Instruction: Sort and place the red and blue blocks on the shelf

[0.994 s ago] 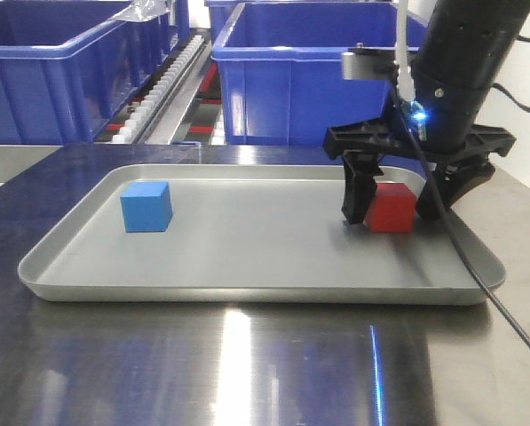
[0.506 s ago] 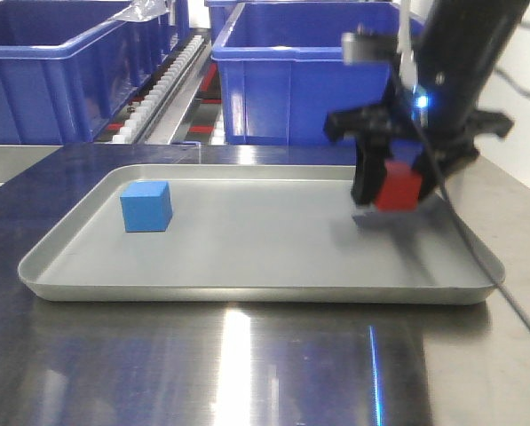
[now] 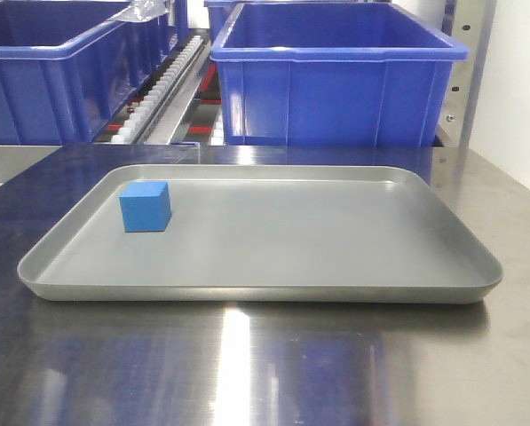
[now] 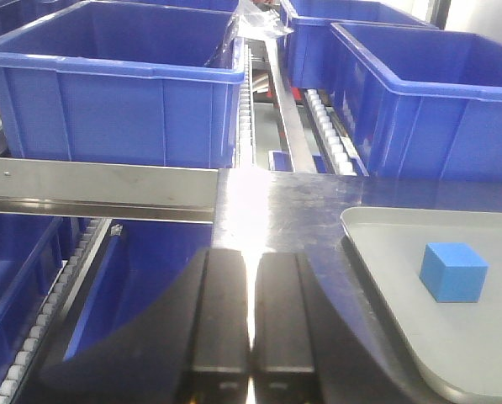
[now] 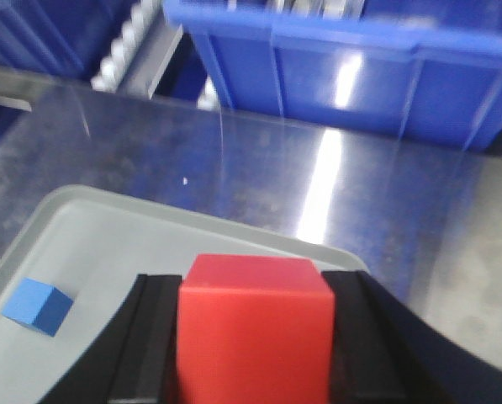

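The blue block [image 3: 146, 206] sits at the left of the grey tray [image 3: 247, 288]; it also shows in the left wrist view [image 4: 453, 271] and the right wrist view [image 5: 37, 305]. My right gripper [image 5: 255, 337] is shut on the red block [image 5: 255, 324] and holds it high above the tray's right end [image 5: 259, 236]; it is out of the front view. My left gripper [image 4: 251, 320] is shut and empty, left of the tray [image 4: 385, 252] over the table edge. The shelf's steel rail [image 4: 99, 185] and white rollers [image 4: 326, 126] lie behind.
Large blue bins [image 3: 336, 75] stand on the rack behind the table [image 3: 247, 364], with another bin [image 3: 60, 71] at the left. More blue bins [image 4: 116, 93] show in the left wrist view. A roller track [image 3: 162, 89] runs between the bins.
My right gripper has lifted the red block off the tray and risen out of the front view. The blue block has not moved.
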`<state>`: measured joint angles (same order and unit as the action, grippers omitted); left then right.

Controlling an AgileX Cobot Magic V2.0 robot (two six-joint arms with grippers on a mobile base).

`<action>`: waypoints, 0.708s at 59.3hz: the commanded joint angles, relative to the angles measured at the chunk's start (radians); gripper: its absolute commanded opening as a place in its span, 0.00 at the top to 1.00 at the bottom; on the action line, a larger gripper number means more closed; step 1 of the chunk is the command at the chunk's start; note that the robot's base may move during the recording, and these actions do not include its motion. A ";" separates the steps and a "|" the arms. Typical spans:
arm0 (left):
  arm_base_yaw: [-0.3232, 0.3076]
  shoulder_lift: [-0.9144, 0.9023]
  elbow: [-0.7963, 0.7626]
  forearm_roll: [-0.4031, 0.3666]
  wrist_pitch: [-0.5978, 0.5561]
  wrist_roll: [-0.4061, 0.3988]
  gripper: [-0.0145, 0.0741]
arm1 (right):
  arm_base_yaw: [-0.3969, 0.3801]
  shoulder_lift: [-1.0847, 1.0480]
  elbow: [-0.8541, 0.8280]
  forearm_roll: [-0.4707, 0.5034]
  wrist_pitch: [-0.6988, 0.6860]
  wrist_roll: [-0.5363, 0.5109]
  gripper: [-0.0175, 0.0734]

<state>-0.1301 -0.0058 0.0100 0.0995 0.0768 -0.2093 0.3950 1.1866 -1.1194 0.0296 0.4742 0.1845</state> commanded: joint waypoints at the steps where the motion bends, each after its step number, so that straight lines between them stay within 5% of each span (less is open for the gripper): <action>1: -0.004 -0.017 0.035 -0.008 -0.089 0.000 0.69 | -0.032 -0.129 0.075 -0.013 -0.138 -0.003 0.74; 26: -0.004 -0.017 0.035 -0.008 -0.089 0.000 0.69 | -0.256 -0.514 0.478 -0.013 -0.198 -0.003 0.74; 42: -0.004 -0.017 0.035 -0.008 -0.089 0.000 0.69 | -0.286 -0.556 0.518 -0.013 -0.196 -0.003 0.74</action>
<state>-0.1301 -0.0058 0.0100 0.0995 0.0768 -0.2093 0.1173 0.6355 -0.5733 0.0250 0.3660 0.1845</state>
